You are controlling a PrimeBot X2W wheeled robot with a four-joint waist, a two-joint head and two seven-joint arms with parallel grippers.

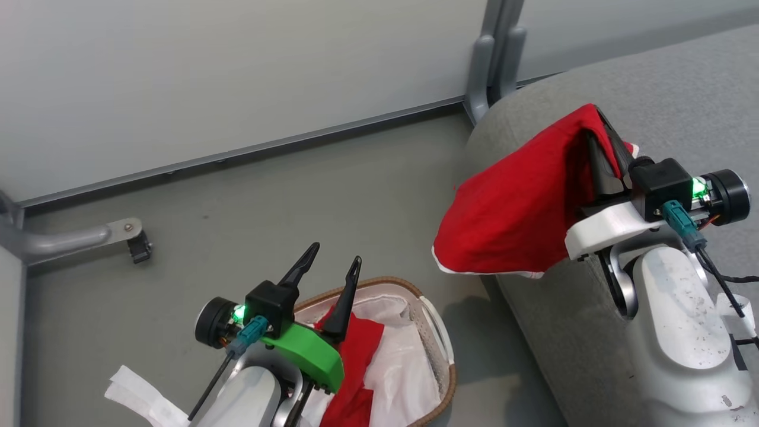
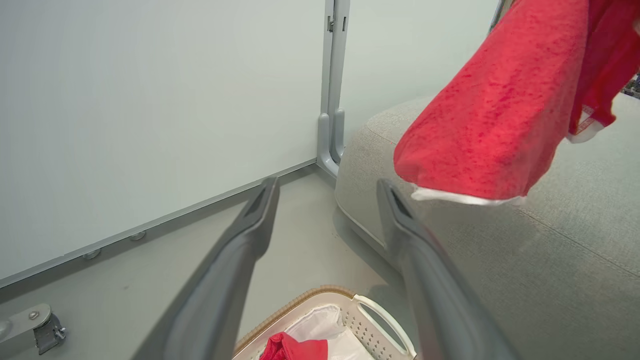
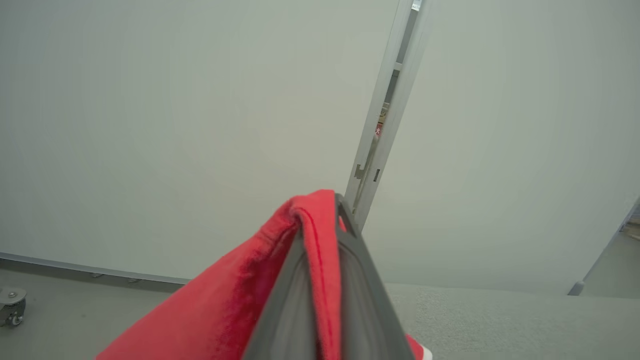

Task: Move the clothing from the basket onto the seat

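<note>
**Item 1: garment** [image 1: 516, 201]. Red, white trim at hem. Loc: in the air over the near edge of the seat [image 1: 670, 95], lower hem hanging out past it; not yet laid down. We log the R gripper [image 1: 599, 127] as clenched on a bunched fold at the top, w/ cloth draped over both fingers.

**Item 2: clothing** [image 1: 359, 350]. More red fabric, crumpled. Loc: in the basket [image 1: 442, 350] on the floor just beside the seat, lying on the white lining [image 1: 403, 367].

**Item 3: L gripper** [image 1: 335, 255]. Jaws spread, nothing btwn them; hangs above the basket.

**Handling (our judgement).** Light, limp, no stiffness, so it'll sag & swing from any single hold. Not fragile, and the knit looks grippy enough. The trailing hem could drag on the seat edge.

**Where to grip.** We'd take a raised fold or bunch near the middle & pinch thru several layers. A single-layer edge would prob. slip out. We'd avoid catching the lining along w/ it.

**Release.** We'd let go well in over the seat, else the hem's wt. may pull the piece off to the floor.
</note>
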